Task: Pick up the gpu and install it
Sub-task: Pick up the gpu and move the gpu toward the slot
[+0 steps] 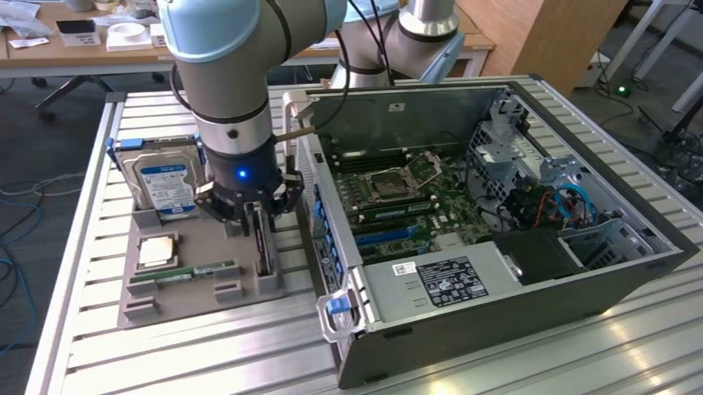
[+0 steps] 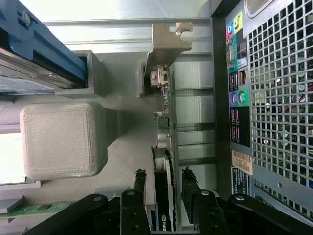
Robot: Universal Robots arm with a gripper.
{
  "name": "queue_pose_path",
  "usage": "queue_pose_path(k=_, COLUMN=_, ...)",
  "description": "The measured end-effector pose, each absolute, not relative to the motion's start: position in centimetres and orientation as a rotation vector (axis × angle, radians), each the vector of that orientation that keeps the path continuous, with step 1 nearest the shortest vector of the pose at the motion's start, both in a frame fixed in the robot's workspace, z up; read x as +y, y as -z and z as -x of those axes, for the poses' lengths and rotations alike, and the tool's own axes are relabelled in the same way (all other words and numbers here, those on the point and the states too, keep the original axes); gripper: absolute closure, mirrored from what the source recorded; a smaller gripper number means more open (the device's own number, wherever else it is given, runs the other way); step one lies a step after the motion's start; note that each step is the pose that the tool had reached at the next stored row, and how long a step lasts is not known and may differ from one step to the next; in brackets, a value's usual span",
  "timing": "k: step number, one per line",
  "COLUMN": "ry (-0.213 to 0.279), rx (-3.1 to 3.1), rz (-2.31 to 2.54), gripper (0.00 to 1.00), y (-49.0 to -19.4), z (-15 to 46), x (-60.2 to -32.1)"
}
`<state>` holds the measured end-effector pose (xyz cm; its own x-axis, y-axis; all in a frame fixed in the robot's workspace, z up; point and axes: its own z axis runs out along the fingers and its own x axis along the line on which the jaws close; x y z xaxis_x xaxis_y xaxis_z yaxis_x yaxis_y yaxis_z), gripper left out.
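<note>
Pincer (image 1: 256, 216) spread, its fingers (image 2: 140, 183) flanking the gpu (image 2: 164, 112) with slim gaps either side — the card stands on edge in the grey tray (image 1: 187, 300), just beside the computer case (image 1: 549, 271).

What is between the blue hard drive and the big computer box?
In the exterior view the gpu stands on edge there in the grey holder; the wrist view shows the gripper straddling it.
</note>
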<state>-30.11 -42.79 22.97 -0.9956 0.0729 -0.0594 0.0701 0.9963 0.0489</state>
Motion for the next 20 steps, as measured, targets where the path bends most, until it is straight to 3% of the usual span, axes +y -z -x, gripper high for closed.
queue_pose_path(k=20, ry=-0.071, rx=3.078, rz=-0.110, gripper=0.57, y=-22.86, z=30.11, x=-42.79)
